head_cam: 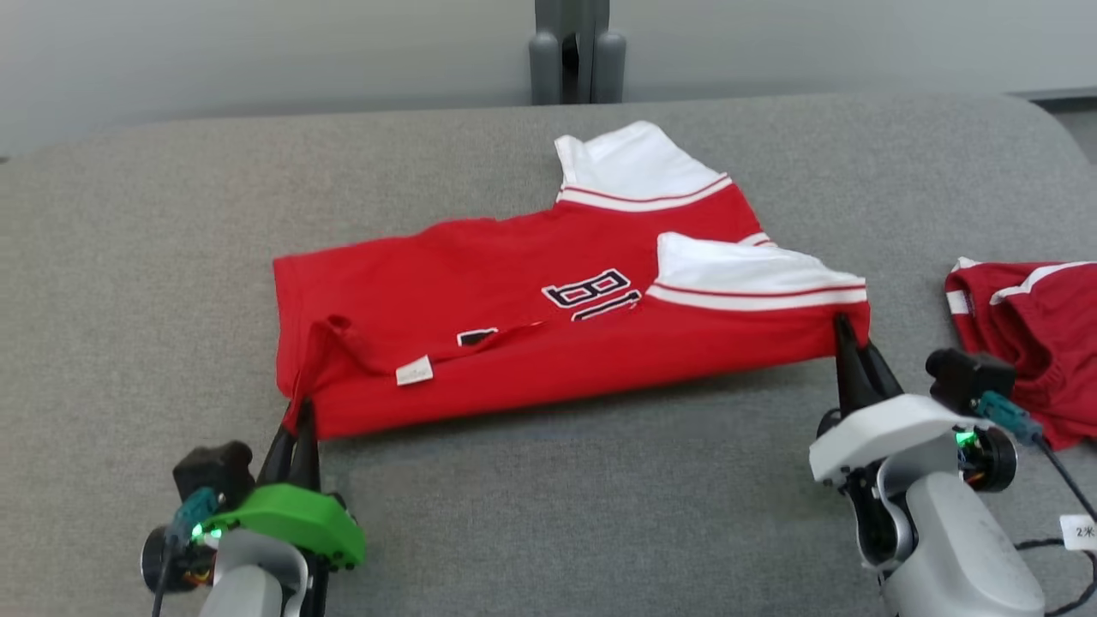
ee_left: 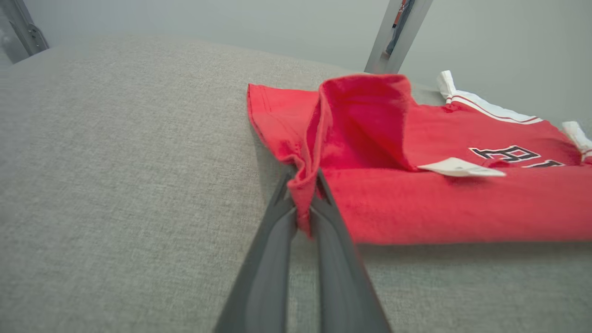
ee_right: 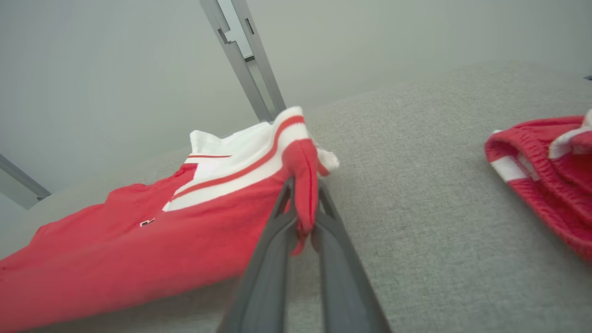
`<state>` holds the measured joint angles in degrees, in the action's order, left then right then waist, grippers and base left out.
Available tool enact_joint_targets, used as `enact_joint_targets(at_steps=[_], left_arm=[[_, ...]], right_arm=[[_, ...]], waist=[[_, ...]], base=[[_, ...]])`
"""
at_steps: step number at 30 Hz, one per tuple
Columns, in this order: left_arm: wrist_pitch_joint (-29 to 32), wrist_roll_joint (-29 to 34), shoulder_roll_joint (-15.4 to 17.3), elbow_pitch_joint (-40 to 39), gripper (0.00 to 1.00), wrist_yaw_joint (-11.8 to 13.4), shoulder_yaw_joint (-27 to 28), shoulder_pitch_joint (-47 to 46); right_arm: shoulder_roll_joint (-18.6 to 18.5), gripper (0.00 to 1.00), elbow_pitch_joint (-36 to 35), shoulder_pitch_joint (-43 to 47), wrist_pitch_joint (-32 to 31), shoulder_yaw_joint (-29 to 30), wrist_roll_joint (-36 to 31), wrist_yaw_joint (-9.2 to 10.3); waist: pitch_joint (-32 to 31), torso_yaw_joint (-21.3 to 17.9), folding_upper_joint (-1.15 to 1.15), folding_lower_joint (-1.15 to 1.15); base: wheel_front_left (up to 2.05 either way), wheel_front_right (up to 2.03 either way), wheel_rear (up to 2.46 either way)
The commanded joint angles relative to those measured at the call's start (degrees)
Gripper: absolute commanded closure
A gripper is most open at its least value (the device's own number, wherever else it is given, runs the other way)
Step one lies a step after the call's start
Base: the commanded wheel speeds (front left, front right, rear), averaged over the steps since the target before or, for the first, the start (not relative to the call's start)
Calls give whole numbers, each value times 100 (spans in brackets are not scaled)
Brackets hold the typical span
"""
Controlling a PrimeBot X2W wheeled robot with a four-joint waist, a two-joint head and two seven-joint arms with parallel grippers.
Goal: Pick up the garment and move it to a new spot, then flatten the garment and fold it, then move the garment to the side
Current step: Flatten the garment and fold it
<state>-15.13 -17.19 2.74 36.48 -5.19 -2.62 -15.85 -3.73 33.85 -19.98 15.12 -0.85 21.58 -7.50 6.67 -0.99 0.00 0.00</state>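
A red garment with white sleeves and black lettering lies folded lengthwise across the grey table. My left gripper is shut on its near left corner, where the red cloth is pinched between the two dark fingers and bunches upward. My right gripper is shut on the near right corner by the white-striped sleeve, the fabric squeezed between its fingers. A small white label sticks out on the near fold.
A second red piece of clothing with white stripes lies crumpled at the table's right edge. A grey post stands behind the table's far edge. A black cable and tag hang by my right arm.
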Motion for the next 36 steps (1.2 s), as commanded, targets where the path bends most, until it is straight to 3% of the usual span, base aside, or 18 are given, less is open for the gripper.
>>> enact_joint_targets(at_steps=[1, 7, 8, 9, 10, 11, 26, 36], left_arm=[[4, -109, 34, 36, 100, 81, 81, 237], [4, -270, 41, 204, 100, 194, -102, 920], [4, -268, 43, 243, 58, 223, -160, 1003], [3, -302, 43, 258, 0, 265, -190, 1043], [4, -299, 45, 260, 0, 290, -220, 1065], [4, -296, 44, 243, 0, 299, -241, 1078], [4, 247, 206, 138, 0, 223, -219, -41], [206, 121, 584, 1461, 0, 19, -181, -1726]], right_arm=[[-44, 100, 42, 248, 2, -30, 89, 4], [-174, 100, 127, 916, 8, -59, 322, 7], [-199, 100, 151, 1021, 8, -19, 342, 8], [-216, 100, 160, 1086, 8, 12, 343, 8], [-225, 36, 153, 1142, 9, 60, 308, 8], [-215, 0, 146, 1187, 9, 87, 287, 7], [12, 0, -440, 604, 8, 353, -329, 5], [54, 0, -484, -252, 8, -139, -482, 5]], waist=[[-597, -13, 0, 0], [-736, 16, 0, 0], [-725, 25, 0, 0], [-702, 35, 0, 0], [-669, 45, 0, 0], [-640, 50, 0, 0], [126, -8, 0, 0], [961, -248, 0, 0]], base=[[0, 0, 0], [0, 0, 0], [0, 0, 0], [0, 0, 0], [0, 0, 0], [0, 0, 0], [0, 0, 0], [0, 0, 0]])
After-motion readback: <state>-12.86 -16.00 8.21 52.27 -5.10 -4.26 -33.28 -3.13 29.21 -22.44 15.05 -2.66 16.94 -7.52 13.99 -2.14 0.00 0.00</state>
